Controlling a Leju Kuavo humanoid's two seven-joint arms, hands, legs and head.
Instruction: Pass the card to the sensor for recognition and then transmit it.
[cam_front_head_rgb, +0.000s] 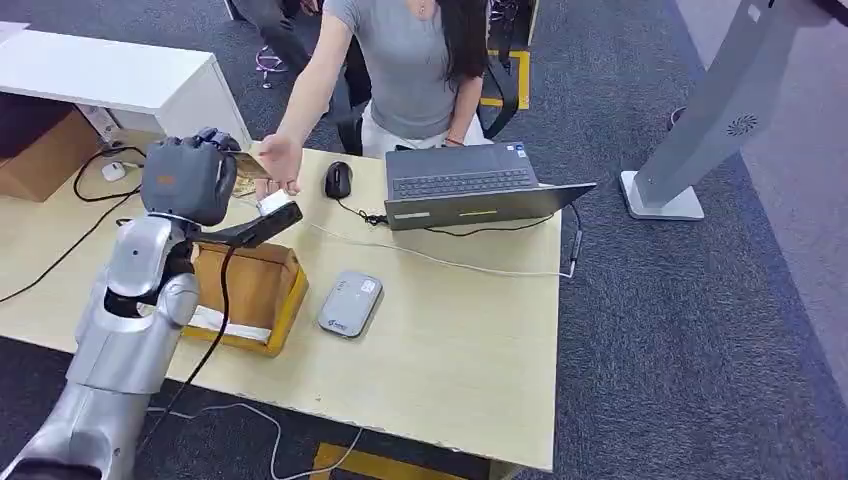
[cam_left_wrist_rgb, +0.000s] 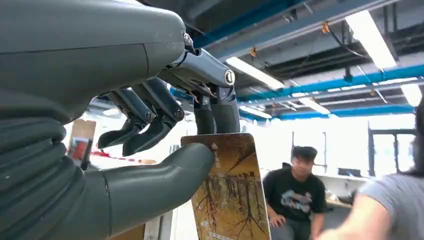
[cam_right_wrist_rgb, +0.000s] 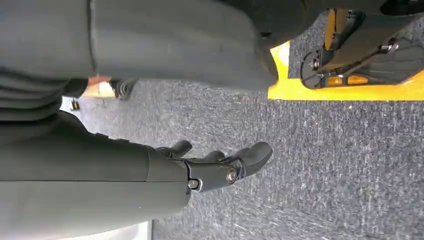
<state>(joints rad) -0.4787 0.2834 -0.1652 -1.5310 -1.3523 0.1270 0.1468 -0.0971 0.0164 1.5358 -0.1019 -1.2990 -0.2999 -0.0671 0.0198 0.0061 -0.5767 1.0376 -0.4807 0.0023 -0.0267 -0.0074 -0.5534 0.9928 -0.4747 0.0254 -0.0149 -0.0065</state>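
Note:
My left hand is raised over the far left part of the wooden table. It pinches a brown card printed with trees between the thumb and fingers. In the left wrist view the card stands upright under the thumb. A person's hand reaches across the table and is at the card's far edge. A grey-white card sensor lies flat on the table, nearer to me than the card. My right hand hangs over the carpet with its fingers apart, holding nothing.
A black wrist camera is held over an open cardboard box below my left hand. A laptop, a mouse and cables lie at the table's far side. A grey stand rises on the right.

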